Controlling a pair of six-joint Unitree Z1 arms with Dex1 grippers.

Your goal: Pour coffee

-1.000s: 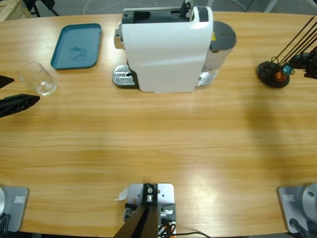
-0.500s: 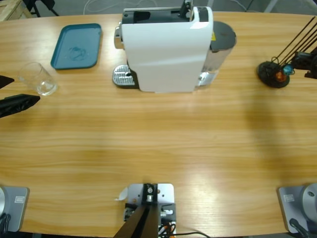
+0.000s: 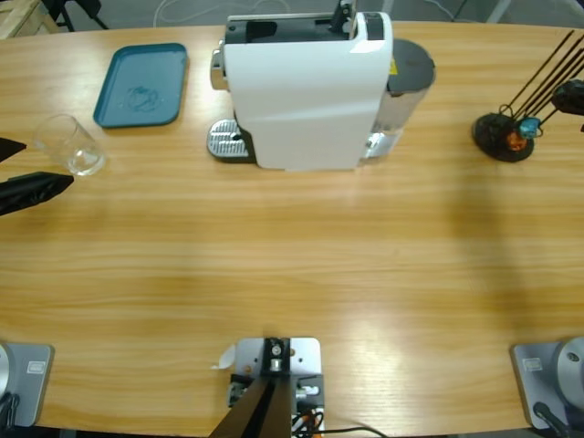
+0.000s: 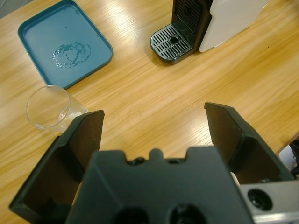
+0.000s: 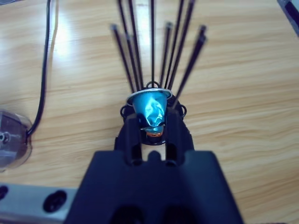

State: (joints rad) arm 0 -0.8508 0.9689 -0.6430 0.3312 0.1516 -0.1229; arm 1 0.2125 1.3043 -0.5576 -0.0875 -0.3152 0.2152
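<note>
Left end effector [image 4: 152, 126] is held wide open and empty, just beside the clear glass tumbler [image 3: 69, 144] at the table's [image 3: 292, 265] left end. No coffee can be made out in it. Right end effector [image 5: 150, 128] is empty, drawing away from a teal capsule [image 5: 150, 108] on the black wire rack [image 3: 504, 135]. Coffee machine [image 3: 306, 87] stands at top centre, teal tray [image 3: 141, 85] beside it.

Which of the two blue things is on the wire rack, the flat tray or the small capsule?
The small shiny blue capsule, on the black wire rack; the teal plastic tray lies free.
</note>
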